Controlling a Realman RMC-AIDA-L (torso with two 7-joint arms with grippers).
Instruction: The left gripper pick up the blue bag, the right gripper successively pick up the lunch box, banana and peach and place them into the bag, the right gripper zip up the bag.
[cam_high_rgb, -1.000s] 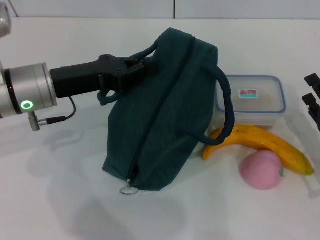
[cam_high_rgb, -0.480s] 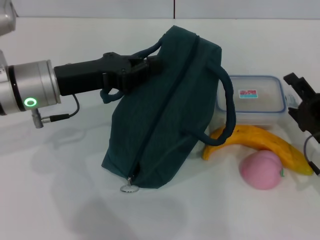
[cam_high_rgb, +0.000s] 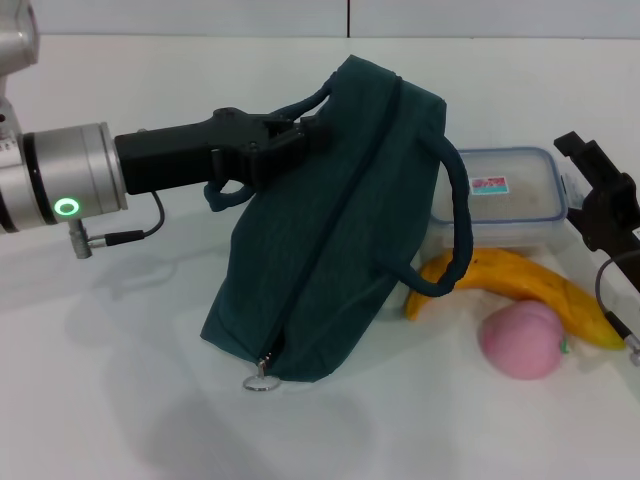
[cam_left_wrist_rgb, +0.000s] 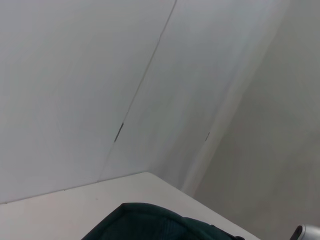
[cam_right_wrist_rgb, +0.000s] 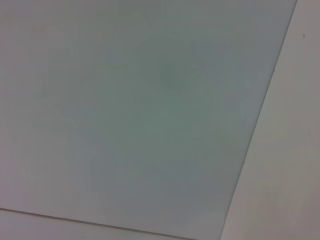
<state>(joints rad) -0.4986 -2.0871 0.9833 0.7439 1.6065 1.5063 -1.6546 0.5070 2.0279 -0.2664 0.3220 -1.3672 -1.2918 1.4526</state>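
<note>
One blue bag (cam_high_rgb: 330, 230) is in view, with two looped handles and one zipper ending in one metal ring pull (cam_high_rgb: 258, 381); a corner of the same bag (cam_left_wrist_rgb: 160, 225) shows in the left wrist view. There is one lunch box (cam_high_rgb: 505, 195) bearing one small sticker, one banana (cam_high_rgb: 525, 285) and one peach (cam_high_rgb: 520, 340). Two grippers are counted: one left gripper (cam_high_rgb: 285, 145) right against the bag's upper edge, and one right gripper (cam_high_rgb: 600, 195) just beside the lunch box and banana, with the peach near it. One green ring light glows on the left arm. The right wrist view holds no countable items.
</note>
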